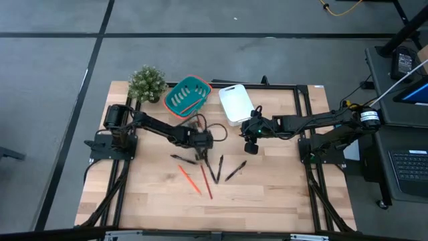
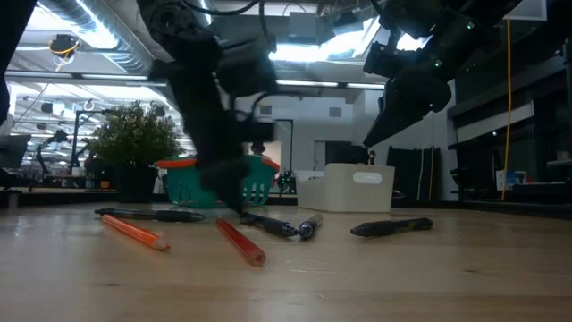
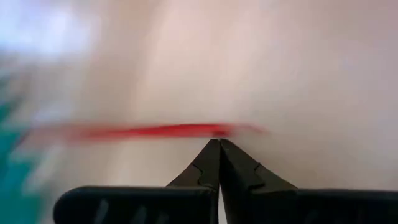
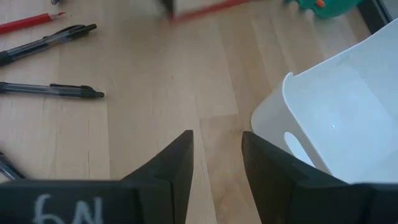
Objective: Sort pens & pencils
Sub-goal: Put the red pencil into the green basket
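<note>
Your left gripper (image 1: 198,152) is working low over the middle of the table (image 1: 281,194), its fingers pressed together on a red pencil (image 3: 161,131) that is showing blurred across the left wrist view; in the high view the held stick is hard to pick out against the arm. Your right gripper (image 1: 251,144) is hovering above the wood just beside the white bin (image 1: 234,102), fingers apart and holding nothing — the bin's inside is looking bare in the right wrist view.

The sorting is looking barely begun; nothing is visibly lying in the white bin, and one pencil is lying in the green basket (image 1: 186,95) at the far side, next to the small plant (image 1: 146,82). On the table two pencils (image 1: 189,179) are lying at the near left of the cluster — one orange, one red; the black pens (image 1: 235,170) are lying scattered beside them, toward the right and under the left arm. By these views you are facing nearly the whole job: every pen and at least two loose pencils are waiting.
</note>
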You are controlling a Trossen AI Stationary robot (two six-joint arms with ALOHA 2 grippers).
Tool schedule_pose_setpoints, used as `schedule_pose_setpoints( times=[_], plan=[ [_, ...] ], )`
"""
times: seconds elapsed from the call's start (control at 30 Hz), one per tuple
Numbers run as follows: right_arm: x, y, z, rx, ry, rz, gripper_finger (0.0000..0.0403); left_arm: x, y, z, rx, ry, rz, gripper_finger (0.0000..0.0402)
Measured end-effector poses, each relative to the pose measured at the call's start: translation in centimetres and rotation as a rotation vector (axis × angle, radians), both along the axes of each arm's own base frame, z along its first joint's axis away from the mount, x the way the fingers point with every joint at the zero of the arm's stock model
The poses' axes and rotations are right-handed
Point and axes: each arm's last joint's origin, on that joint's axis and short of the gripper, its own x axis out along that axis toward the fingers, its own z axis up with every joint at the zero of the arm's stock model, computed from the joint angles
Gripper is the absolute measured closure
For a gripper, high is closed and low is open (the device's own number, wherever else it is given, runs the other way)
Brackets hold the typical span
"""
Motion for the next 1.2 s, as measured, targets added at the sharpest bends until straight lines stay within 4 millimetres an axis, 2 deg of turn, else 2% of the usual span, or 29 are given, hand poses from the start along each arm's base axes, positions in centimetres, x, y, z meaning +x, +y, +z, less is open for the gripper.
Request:
schedule_pose_setpoints(
  times=[0.17,0.3,0.43,0.57,0.7,0.83,1.0,1.2],
  plan=[
    [0.0,0.0,0.0,-0.001,0.002,0.002,0.0264,1.5,-1.8,0.4,-0.185,-0.129,-0.246,0.0401],
    [0.0,0.0,0.0,-0.002,0.007,0.003,0.0264,1.5,-2.4,0.7,-0.149,-0.145,-0.278,0.0401],
    [0.0,0.0,0.0,-0.002,0.007,0.003,0.0264,1.0,-3.4,3.1,-0.075,-0.192,-0.302,0.0401],
    [0.0,0.0,0.0,0.000,0.002,0.001,0.0264,-0.9,-4.1,6.0,0.040,-0.176,-0.259,0.0402],
    [0.4,0.0,0.3,0.004,-0.052,0.005,0.0264,-2.7,-4.6,7.9,0.130,-0.195,-0.212,0.0402],
    [1.3,0.2,0.4,0.063,-0.132,0.081,0.0264,-5.3,-4.4,7.1,0.138,-0.204,-0.163,0.0402],
    [2.9,0.2,0.5,0.028,-0.248,0.131,0.0264,-8.1,-3.8,7.0,0.140,-0.296,-0.124,0.0402],
    [5.0,0.1,0.5,0.030,-0.253,0.139,0.0264,-11.2,-2.7,7.1,0.135,-0.384,-0.057,0.0401]
  ],
)
